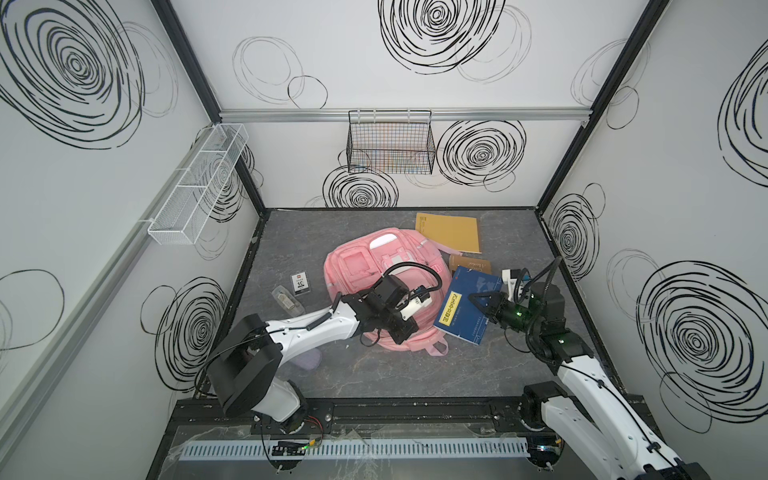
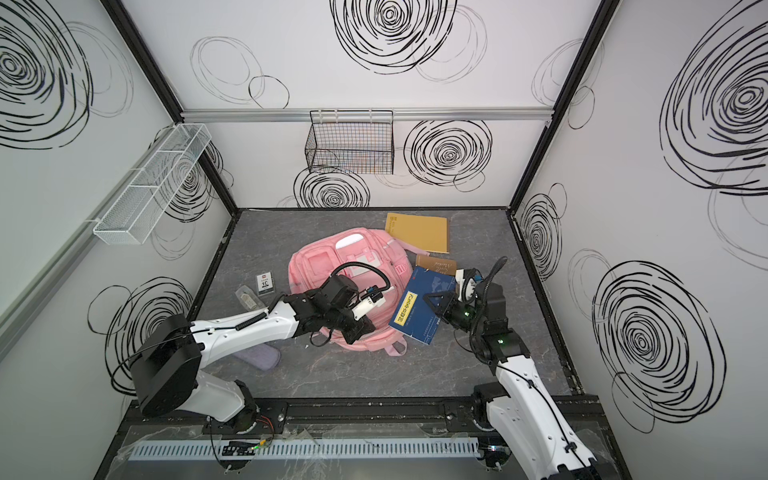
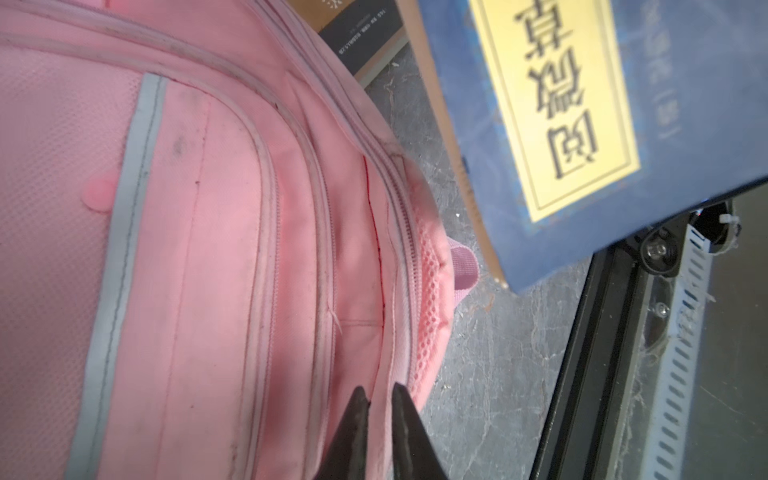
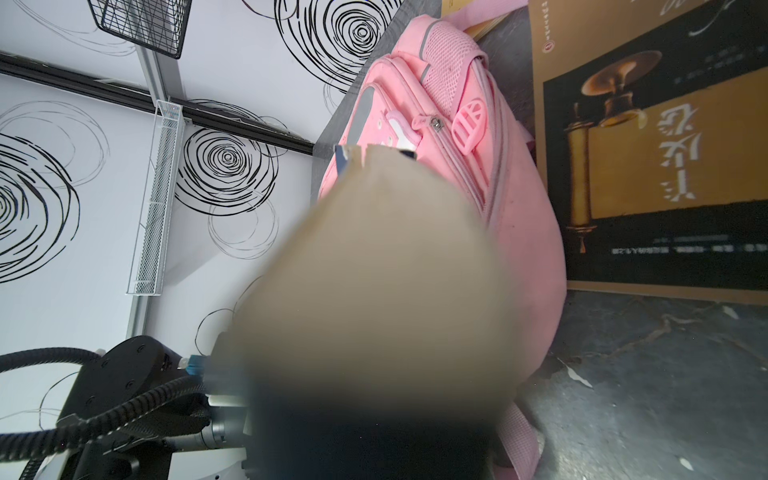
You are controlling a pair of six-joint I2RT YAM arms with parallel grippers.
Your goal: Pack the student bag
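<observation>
Pink student bag (image 1: 357,274) lies flat mid-floor (image 1: 415,382), front up; no compartment seen open. Left gripper (image 3: 380,392) works at its near right edge, fingers (image 3: 357,419) part open over a pink seam strip beside the zip. Right gripper (image 1: 474,298) is clamped on the blue book (image 1: 463,332), held tilted clear of the floor, just right of the bag. Lying loose: tan book (image 1: 451,232) and brown book (image 1: 469,262) far right, card (image 1: 300,282) and clear case (image 1: 286,301) left. Judged early: 0 items visibly packed, bag needs opening first.
</observation>
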